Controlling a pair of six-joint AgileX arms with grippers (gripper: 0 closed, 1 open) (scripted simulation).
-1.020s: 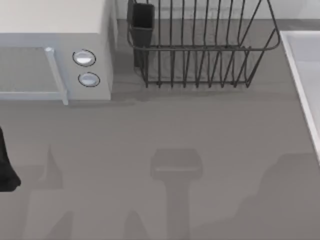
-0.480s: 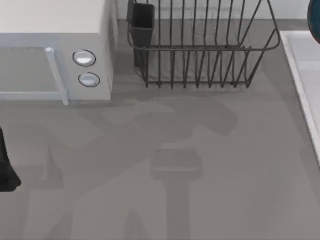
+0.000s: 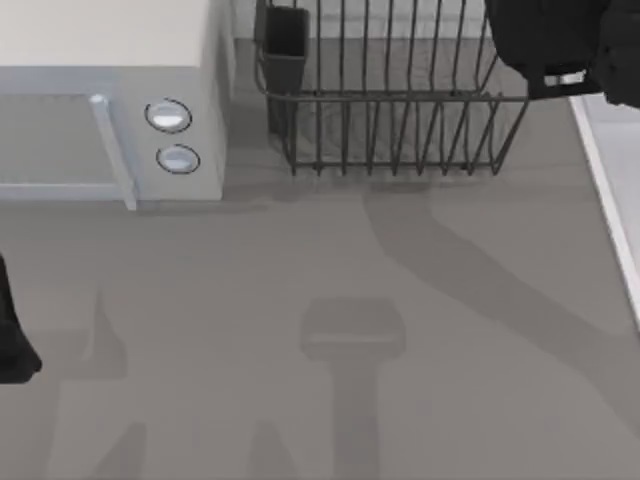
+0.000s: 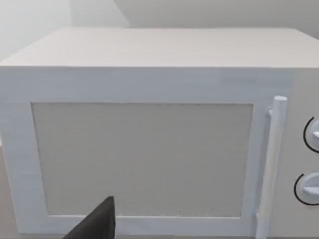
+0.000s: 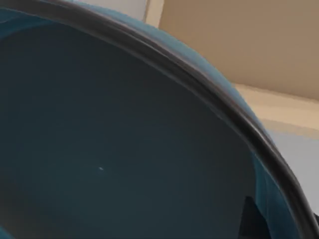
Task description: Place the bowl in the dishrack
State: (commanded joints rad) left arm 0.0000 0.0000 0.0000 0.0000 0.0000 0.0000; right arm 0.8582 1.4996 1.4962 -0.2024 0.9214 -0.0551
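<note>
Teal bowl point(image 5: 124, 149), one, fills the right hand's point(image 3: 560, 45) camera above one dishrack point(image 3: 400, 110); its grip cannot be told.

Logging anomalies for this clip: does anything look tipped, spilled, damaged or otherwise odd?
Nothing stands out. The dishrack stands upright beside the closed white microwave-like box, with no spill on the table. The right arm is over the rack's right end; the teal bowl looks intact.
</note>
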